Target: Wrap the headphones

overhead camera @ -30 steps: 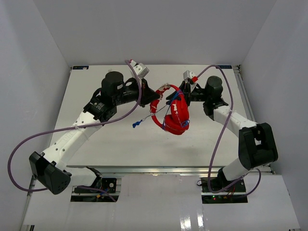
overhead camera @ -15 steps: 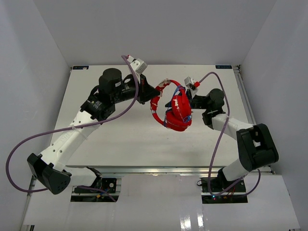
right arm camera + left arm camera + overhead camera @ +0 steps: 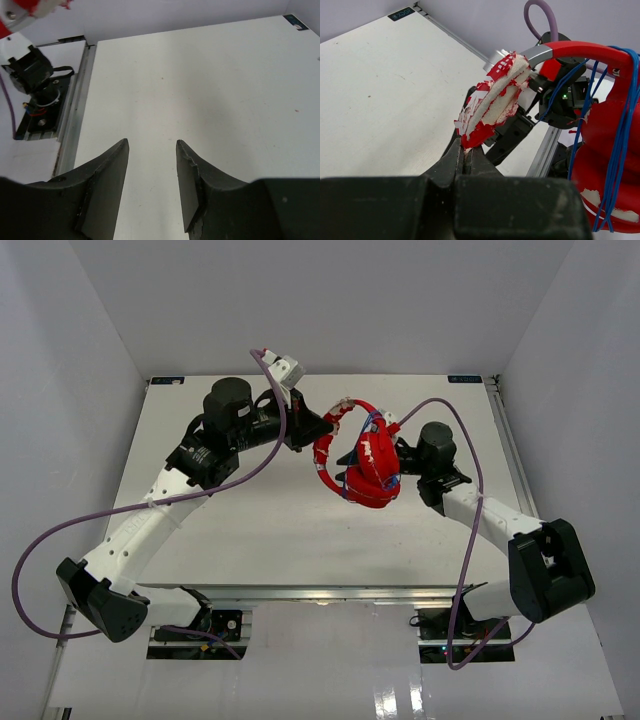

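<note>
Headphones [image 3: 365,465] were up over the middle of the table [image 3: 250,540], hanging between the two arms, and what a grip from the left hand [image 3: 466,159]! Its fingers were pressed tight together, pinching the worn end of the headband [image 3: 495,102], where the red skin was flaking off the white padding. From that pinch the headband arched up and over to the right, red on top with a grey metal piece showing at the bend. Down the far side sat the red ear cups [image 3: 600,150], close together, and the thin blue cable [image 3: 620,120] ran over them in several strands, looped round the cups and up across the headband. From above, the cups sat nearer the right arm; whether they touched the table, I could not tell. Over to the right hand [image 3: 151,146]: fingers spread apart, nothing between them, only bare white table beneath in its own camera. In the top view that hand reached behind the cups, its fingertips showing on their left side. A purple cable [image 3: 150,508] looped along the left arm, apart from the headphones.
</note>
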`<state>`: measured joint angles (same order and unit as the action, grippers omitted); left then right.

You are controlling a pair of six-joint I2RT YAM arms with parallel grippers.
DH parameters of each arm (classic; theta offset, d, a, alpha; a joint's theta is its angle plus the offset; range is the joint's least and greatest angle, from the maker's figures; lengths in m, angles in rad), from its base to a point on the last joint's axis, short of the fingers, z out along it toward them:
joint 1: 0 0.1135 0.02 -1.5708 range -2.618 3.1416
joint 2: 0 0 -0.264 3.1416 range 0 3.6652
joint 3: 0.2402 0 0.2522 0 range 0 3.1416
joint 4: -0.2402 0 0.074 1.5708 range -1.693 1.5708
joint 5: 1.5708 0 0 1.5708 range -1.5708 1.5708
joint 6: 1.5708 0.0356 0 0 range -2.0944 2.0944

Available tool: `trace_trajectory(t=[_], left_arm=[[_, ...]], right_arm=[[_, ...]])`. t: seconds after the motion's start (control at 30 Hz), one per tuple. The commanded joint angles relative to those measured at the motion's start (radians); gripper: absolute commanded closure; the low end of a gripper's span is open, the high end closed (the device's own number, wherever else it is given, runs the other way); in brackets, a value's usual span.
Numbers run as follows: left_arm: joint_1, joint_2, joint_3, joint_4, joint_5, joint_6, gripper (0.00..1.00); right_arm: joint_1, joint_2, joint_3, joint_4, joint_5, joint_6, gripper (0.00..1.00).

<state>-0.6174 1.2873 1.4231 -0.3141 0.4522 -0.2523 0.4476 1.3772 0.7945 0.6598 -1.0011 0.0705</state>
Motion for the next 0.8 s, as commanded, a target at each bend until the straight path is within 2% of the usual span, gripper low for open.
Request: trace_trajectory(t=[0.0, 0.13, 0.37, 0.53, 0.77], left_arm=[[-0.002, -0.055, 0.046, 0.041, 0.047, -0.038, 1.0], [-0.003, -0.064, 0.037, 0.047, 0.105, -0.032, 1.0], [-0.007, -0.082, 0.022, 0.049, 0.109, -0.012, 1.0], [-0.007, -0.078, 0.035, 0.034, 0.086, 0.004, 1.0], [-0.007, -0.072, 0.043, 0.021, 0.047, 0.02, 1.0]], right_arm=[[0.003, 0.005, 0.103, -0.122, 0.206, -0.046, 0.48], [0.003, 0.034, 0.17, -0.183, 0.319, 0.018, 0.41], [-0.01, 0.078, 0.241, -0.2, 0.369, 0.08, 0.36], [-0.067, 0.088, 0.244, -0.19, 0.311, 0.01, 0.32], [-0.276, 0.069, 0.227, -0.12, 0.14, -0.022, 0.24]])
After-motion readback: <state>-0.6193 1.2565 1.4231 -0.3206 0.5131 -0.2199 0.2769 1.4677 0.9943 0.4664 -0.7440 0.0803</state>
